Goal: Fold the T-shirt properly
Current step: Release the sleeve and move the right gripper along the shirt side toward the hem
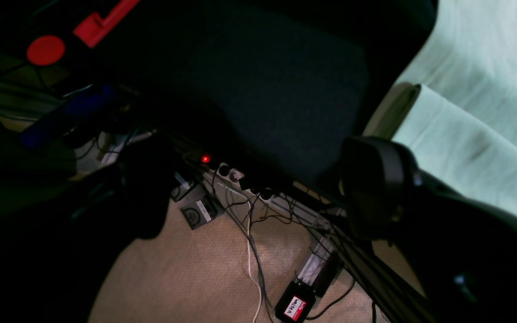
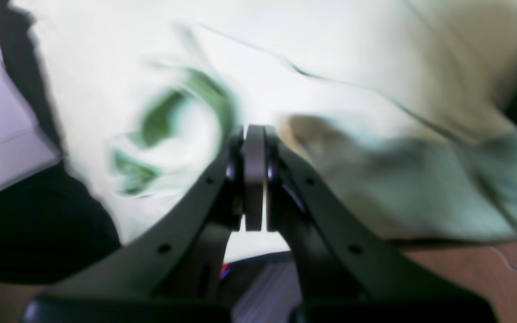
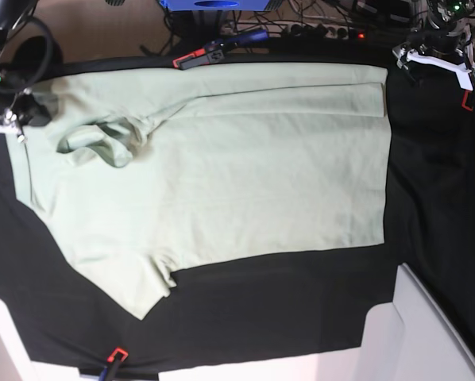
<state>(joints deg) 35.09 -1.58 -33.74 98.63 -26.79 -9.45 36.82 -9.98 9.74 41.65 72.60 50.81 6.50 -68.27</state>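
The pale mint-green T-shirt lies spread on the black table cloth, its collar to the left and its far edge folded over into a strip. At the shirt's far left edge my right gripper is shut. In the blurred right wrist view its fingers meet over the shirt, and I cannot tell whether cloth is pinched. My left gripper hangs open past the shirt's far right corner. Its fingers are wide apart with nothing between them, and the shirt is off to one side.
Red clamps pin the cloth at the far and near table edges. A white box sits at the near right. Beyond the far edge, a power strip and cables lie on the carpet.
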